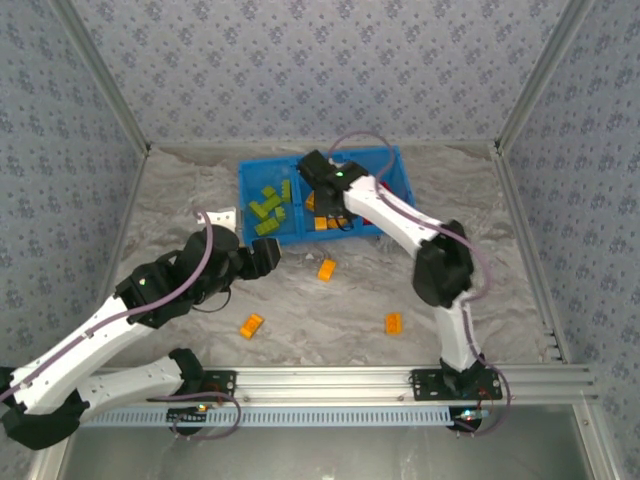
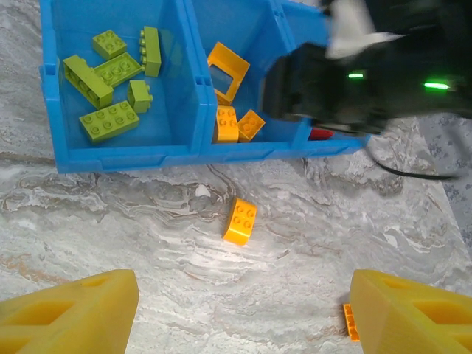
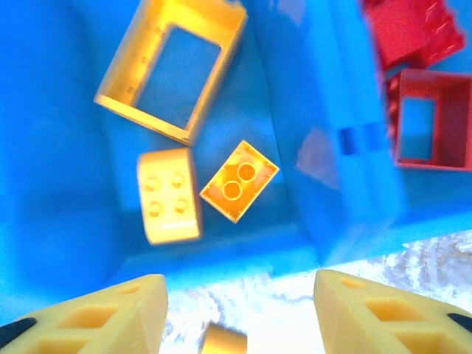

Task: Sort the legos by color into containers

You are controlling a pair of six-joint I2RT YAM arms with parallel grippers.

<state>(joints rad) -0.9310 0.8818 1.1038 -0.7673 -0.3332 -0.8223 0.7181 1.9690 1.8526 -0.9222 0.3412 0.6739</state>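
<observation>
The blue bin (image 1: 243, 205) stands at the back centre of the table. Its left compartment holds lime green legos (image 2: 107, 122). The middle one holds an orange frame (image 3: 171, 70) and two orange bricks (image 3: 168, 195), (image 3: 238, 181). A red frame (image 3: 431, 118) lies in the right one. My right gripper (image 3: 240, 310) hangs open over the middle compartment's front wall with nothing between its fingers. Three orange bricks lie loose on the table (image 1: 327, 269), (image 1: 251, 325), (image 1: 393, 322). Left of the nearest loose brick (image 2: 240, 220), my left gripper (image 1: 270, 256) stands open and empty.
The right arm (image 2: 369, 74) reaches over the bin's right side and hides most of the red compartment in the top view. A small orange brick (image 2: 351, 322) lies beside my left gripper's right finger. An aluminium rail (image 1: 330, 380) runs along the near edge, and patterned walls close in the sides.
</observation>
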